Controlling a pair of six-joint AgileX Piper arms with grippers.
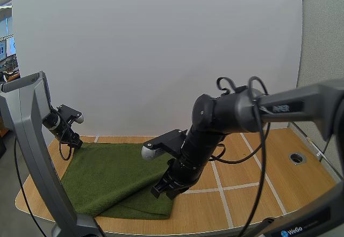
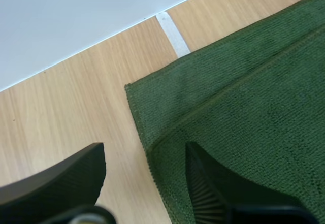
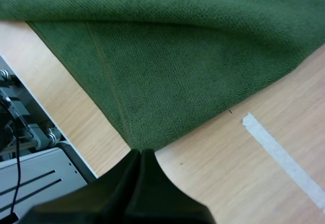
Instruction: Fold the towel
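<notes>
**On the bench, toward 8 o'clock: one green towel, an end effector at each of two opposite corners**

Item: towel (image 1: 118,178), dark green pile cloth with a stitched hem. It lies on the wooden bench (image 1: 258,194) with a raised fold across its front part, with white tape (image 3: 279,158) marking the bare wood beside it. One layer shows at its 10 o'clock corner, with a crease line a little inside the edge.

Left end effector (image 2: 144,155): fingers wide apart and holding nothing. It straddles the 10 o'clock corner, one finger over bare wood and the other over cloth.

Right end effector (image 3: 139,155): fingers closed into a single wedge at the 4 o'clock corner. The cloth's tip lies on the bench below them and is not held.

Hazards, as judged:
- The right hand is above the corner with no hold yet, so a pull would leave the cloth behind.
- The left side has no hold yet. If the right grips and moves first, the whole towel may drag across the bench rather than fold.
- The raised fold would carry into any further fold as a skewed result.

Markings: "PiPER" on the right arm's link (image 1: 285,108). "WeGo" on the fitting (image 1: 293,231) at 5 o'clock. No label can be read on the towel.
</notes>
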